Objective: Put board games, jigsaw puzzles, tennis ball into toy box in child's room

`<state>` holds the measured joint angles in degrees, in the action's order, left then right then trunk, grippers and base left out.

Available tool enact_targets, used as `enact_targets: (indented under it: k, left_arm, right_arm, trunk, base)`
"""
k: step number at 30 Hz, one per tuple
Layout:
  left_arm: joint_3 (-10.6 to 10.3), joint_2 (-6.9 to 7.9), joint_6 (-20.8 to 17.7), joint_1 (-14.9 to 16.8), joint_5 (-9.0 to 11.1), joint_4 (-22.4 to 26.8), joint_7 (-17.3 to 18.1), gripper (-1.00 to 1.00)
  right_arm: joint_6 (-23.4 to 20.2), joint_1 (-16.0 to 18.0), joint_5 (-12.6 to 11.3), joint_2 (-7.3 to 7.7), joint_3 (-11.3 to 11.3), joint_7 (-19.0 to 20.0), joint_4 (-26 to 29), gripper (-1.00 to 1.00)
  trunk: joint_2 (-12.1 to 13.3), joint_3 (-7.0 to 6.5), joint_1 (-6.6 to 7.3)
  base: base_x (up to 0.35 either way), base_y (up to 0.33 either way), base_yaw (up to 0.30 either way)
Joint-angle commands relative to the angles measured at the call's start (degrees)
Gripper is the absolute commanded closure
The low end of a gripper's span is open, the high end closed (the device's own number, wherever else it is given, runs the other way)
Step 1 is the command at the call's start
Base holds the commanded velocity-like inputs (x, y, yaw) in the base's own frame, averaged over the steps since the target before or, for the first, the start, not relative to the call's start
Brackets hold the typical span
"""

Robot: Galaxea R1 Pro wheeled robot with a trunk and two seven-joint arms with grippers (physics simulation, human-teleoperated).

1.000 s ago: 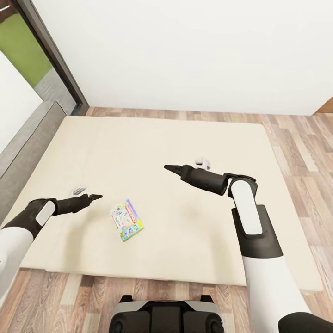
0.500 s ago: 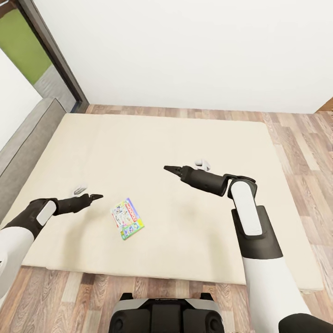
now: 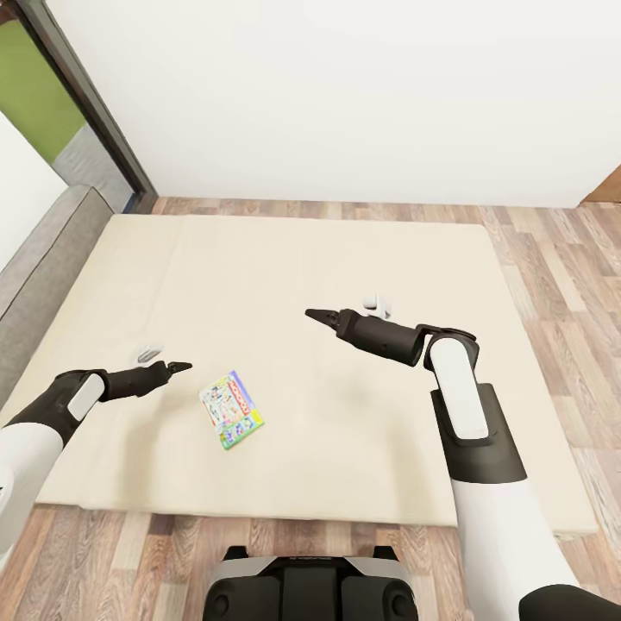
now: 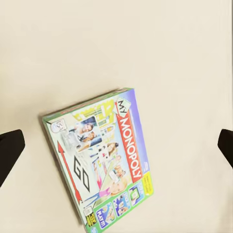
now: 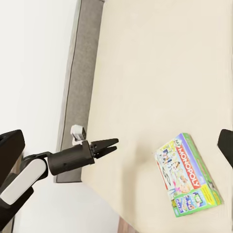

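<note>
Head view looks down on one board game (image 3: 231,410), a flat colourful box with green edges, lying flat on the cream cover of the bed (image 3: 285,259), toward the near left part of the cover and turned at a slant. Left wrist view shows the same box from above, lettered MY MONOPOLY on a red band, with a GO arrow and small pictures of children on its lid. The left gripper (image 3: 178,367) hovers just left of the box, above the cover and not touching it; its dark fingers come to a narrow point in the head view, while in the left wrist view the two fingertips (image 4: 9,150) sit at opposite edges of the picture, so they are spread wide apart. The right gripper (image 3: 316,316) hangs above the middle of the bed, farther away and to the right of the box, well apart from it; whether its fingers are apart or together I cannot tell. A grey padded headboard (image 3: 39,276) runs along the left side of the bed. Wood-plank floor (image 3: 552,276) surrounds the bed, with a white wall (image 3: 345,95) on the far side.
</note>
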<state>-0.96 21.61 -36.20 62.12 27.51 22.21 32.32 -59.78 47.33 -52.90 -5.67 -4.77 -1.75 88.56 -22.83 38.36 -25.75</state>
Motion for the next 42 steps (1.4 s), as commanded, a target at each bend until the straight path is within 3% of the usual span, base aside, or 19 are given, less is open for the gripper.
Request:
enact_targets:
  k: [1,11,25,35,42]
  left_arm:
    - [-0.08,0.09,-0.36,0.02,0.35,0.00,0.02,-1.00]
    - [-0.02,0.18,-0.33,0.01,0.34,-0.06,0.02,-1.00]
    - [0.12,0.60,-0.28,0.02,0.34,-0.06,-0.06,-1.00]
    - [3.68,0.75,-0.36,0.68,0.23,-0.06,-0.64,-1.00]
    - [4.12,0.67,-0.38,1.06,0.25,0.01,-1.66,-1.00]
  right_arm:
    - [-0.22,0.05,-0.15,-0.03,0.03,-0.18,0.06,-1.00]
    - [-0.22,0.06,-0.03,-0.04,0.03,-0.18,0.01,-1.00]
    - [-0.22,0.16,-0.01,-0.04,0.03,-0.18,-0.05,-1.00]
    - [-0.22,0.22,-0.01,-0.04,0.03,-0.18,-0.05,-1.00]
    - [-0.22,0.22,-0.01,-0.04,0.03,-0.18,-0.05,-1.00]
  trunk:
    - [-0.09,0.07,-0.03]
    - [-0.09,0.22,-0.03]
    - [-0.09,1.42,-0.03]
    - [-0.09,2.36,-0.03]
    - [-0.09,3.02,-0.03]
  base:
    - [0.000,0.000,-0.204]
    - [0.000,0.000,-0.136]
    - [0.000,0.000,-0.007]
    - [0.000,0.000,0.000]
    - [0.000,0.000,0.000]
